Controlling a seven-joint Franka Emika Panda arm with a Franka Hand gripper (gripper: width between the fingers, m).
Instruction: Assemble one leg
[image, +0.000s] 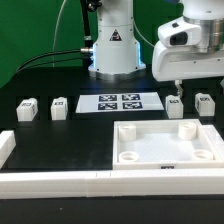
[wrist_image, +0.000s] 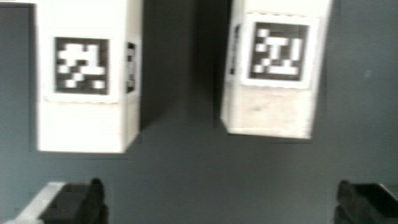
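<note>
Past the marker board (image: 120, 102), on the exterior view's right, the leg (image: 175, 105) lay beside a twin (image: 205, 103) below the gripper (wrist_image: 221, 202), spread wide and empty; it looked light, rigid and smooth, best pinched across its plain side faces.

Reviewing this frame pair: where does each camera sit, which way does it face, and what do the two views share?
Exterior view: off the arm and raised, it faces the robot's base across the table. The base and the arm show.
Wrist view: on the wrist, it looks down between the open fingers onto two legs lying on the table. Only the fingers show.
Shared: probably those two legs, the pair at the exterior view's right below the arm.
</note>
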